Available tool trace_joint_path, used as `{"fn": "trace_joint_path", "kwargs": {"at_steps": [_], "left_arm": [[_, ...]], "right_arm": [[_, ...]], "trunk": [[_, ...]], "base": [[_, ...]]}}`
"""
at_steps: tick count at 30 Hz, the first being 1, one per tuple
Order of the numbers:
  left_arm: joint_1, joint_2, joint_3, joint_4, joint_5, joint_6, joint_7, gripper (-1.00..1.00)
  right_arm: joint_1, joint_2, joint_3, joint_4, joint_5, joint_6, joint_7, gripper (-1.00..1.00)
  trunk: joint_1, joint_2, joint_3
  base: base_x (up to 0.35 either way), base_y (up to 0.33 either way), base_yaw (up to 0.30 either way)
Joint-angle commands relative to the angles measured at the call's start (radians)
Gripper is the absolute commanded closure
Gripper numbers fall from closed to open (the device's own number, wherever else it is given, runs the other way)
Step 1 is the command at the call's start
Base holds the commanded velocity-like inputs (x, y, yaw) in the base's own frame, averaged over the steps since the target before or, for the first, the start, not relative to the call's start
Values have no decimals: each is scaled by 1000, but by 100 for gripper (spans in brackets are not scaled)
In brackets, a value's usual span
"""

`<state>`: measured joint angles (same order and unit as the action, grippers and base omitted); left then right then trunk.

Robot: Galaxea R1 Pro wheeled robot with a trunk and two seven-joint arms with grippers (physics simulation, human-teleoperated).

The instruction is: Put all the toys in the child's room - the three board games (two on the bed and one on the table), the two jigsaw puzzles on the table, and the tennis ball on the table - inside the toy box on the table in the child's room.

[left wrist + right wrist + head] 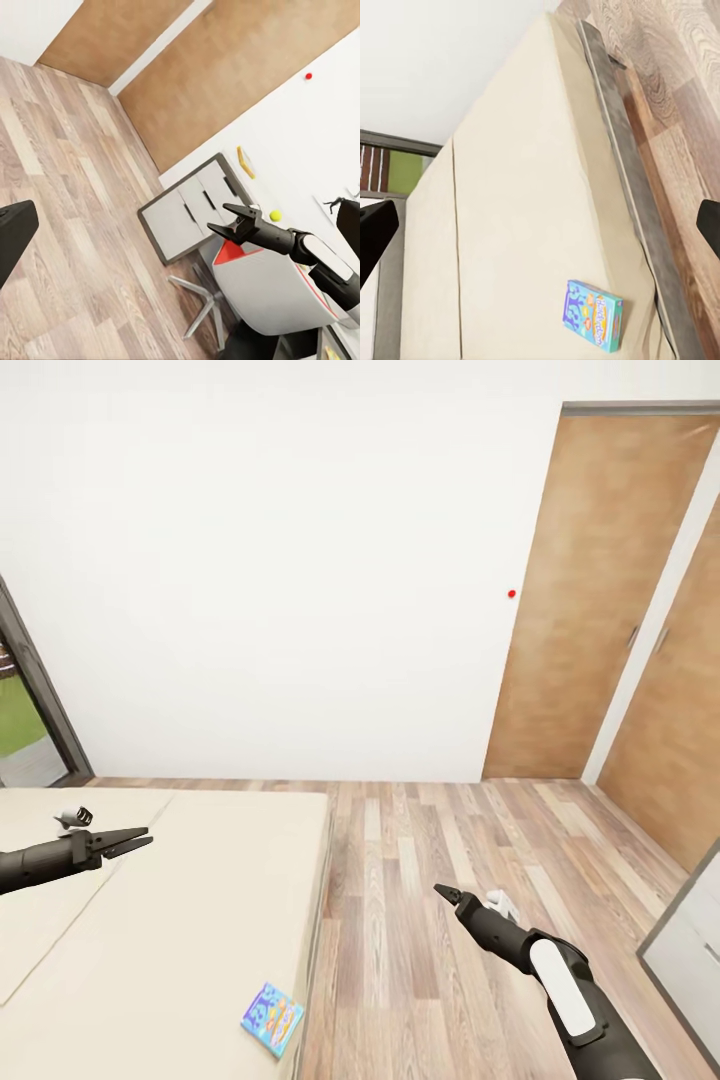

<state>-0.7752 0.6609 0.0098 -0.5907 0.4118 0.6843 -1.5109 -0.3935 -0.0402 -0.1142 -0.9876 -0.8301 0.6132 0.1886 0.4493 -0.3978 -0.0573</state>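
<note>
One board game (pixel 272 1018), a small blue-cyan box, lies flat near the bed's (pixel 200 900) front edge beside the floor; it also shows in the right wrist view (pixel 592 313). My left gripper (pixel 140 842) hovers over the beige mattress, well behind and left of the box, with its fingers apart and nothing between them. My right gripper (pixel 443 892) hangs over the wood floor to the right of the bed, open and empty; the left wrist view shows it too (pixel 223 219). A small yellow-green tennis ball (pixel 276 215) shows beyond it. The toy box and the jigsaw puzzles are out of view.
A white wall rises behind the bed, with wooden doors (pixel 590 610) at the right. A grey-framed white drawer unit (pixel 690 945) stands at the right edge, also seen from the left wrist (pixel 191 214), beside a white swivel chair (pixel 262 289). A dark-framed window (pixel 25 700) is at the left.
</note>
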Motion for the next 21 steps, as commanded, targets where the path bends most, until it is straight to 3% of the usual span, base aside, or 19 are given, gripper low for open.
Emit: {"fn": "trace_joint_path", "kwargs": {"at_steps": [1,21], "left_arm": [[-1,0,-1,0,1,11,-3,-100],[-1,-1,-2,0,1,11,-3,-100]], "right_arm": [[-1,0,-3,0,0,6,3,-100],[-1,-1,-4,0,0,6,3,-100]], "trunk": [[1,-2,-1],[1,-2,32]], "base": [[0,0,72],[0,0,106]]}}
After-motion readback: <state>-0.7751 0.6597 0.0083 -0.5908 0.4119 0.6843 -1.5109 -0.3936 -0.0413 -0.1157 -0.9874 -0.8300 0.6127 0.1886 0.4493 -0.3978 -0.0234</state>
